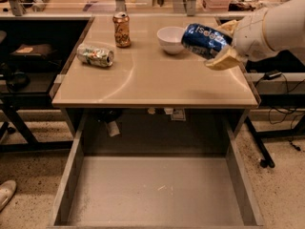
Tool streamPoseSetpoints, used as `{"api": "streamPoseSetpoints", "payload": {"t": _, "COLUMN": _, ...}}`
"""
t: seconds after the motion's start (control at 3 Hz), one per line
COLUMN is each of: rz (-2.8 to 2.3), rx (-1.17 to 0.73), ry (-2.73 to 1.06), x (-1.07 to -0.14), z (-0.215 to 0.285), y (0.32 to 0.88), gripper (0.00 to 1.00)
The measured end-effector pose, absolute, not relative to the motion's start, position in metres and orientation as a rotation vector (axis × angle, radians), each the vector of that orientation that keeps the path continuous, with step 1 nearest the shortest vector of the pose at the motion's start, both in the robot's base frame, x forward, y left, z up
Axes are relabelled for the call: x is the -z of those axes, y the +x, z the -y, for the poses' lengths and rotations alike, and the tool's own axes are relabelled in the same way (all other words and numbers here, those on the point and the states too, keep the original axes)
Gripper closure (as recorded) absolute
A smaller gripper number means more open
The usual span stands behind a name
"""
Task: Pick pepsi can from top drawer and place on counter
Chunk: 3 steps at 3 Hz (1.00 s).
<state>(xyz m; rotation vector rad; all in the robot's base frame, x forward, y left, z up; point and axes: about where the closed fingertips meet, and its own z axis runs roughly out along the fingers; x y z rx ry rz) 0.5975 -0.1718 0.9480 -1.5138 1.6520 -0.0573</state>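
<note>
My gripper (218, 44) hangs over the right rear part of the counter (152, 80), just beside the white bowl (170, 41). Its two fingers (223, 60) are clamped on the pepsi can (202, 36). The only writing I can read is on that can: white "pepsi" lettering on the blue side. It runs along the can's length and is turned upside down, on the part that sticks out to the left of my fingers. Well to the left of my fingers stand an upright orange-brown can (122, 30) and a green-and-white can (95, 55) lying on its side. Both carry print that I cannot make out. Below my fingers, under the counter's front edge, a white paper slip (177, 113) shows no readable words.
</note>
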Motion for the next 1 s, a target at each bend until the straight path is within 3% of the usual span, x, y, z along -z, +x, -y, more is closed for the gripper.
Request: {"api": "streamPoseSetpoints", "payload": {"t": 1.0, "rz": -1.574, "rx": -0.1, "ry": -1.68, "x": -0.899, "z": 0.159, "y": 0.67, "gripper": 1.0}}
